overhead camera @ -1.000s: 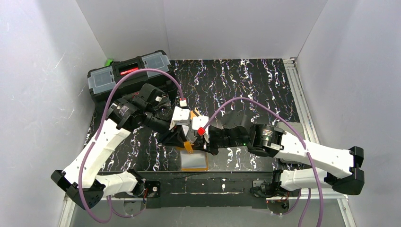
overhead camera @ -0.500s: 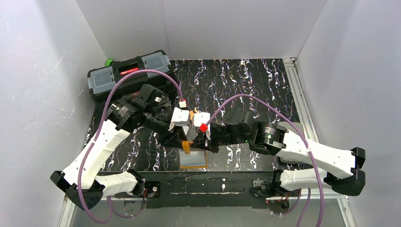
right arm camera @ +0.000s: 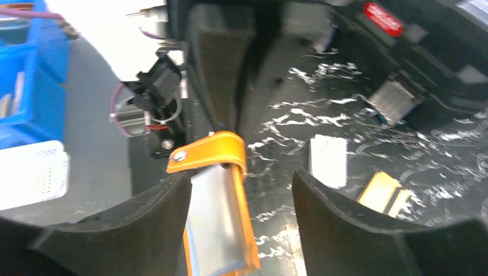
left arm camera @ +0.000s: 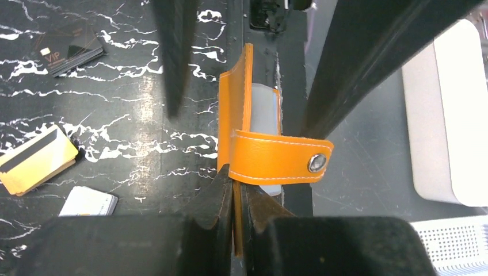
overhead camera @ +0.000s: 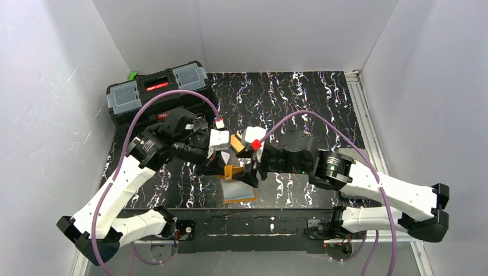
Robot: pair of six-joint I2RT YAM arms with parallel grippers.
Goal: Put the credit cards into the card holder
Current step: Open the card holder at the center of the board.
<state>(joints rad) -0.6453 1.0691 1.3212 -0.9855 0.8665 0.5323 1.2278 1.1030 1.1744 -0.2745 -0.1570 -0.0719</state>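
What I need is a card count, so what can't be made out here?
- Card holder sleeves: edge-on in left wrist view, blurred in right wrist view; any card inside cannot be told.
- Loose cards: hidden by the arms in top view.
- White card: partly covered by the left gripper, left wrist view.
- Orange card: clipped by that view's left edge.

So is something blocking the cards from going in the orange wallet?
It looks so. The snap tab folds across the clear sleeves of the card holder, and the right claw stands open around it. The cards lie apart on the table.
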